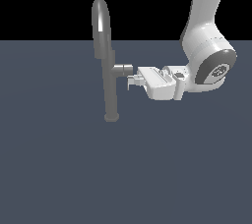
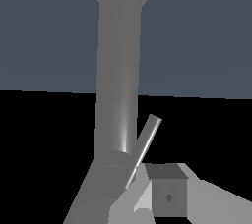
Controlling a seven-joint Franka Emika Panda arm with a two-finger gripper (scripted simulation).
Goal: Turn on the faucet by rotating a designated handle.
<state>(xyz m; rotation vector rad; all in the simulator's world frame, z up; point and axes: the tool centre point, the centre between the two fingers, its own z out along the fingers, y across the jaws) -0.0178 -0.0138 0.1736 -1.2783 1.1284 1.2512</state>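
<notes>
Approach complete – gripper [image 1: 131,81] at the handle [image 2: 143,150], which projects from the side stub of the faucet [image 1: 107,66]; jaw opening and grasp cannot be told – rotation apparently remains

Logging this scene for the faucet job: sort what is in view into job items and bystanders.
Job items: faucet; handle, a thin rod on the side stub; gripper, right by the stub.
Bystanders: only the grey floor.
</notes>
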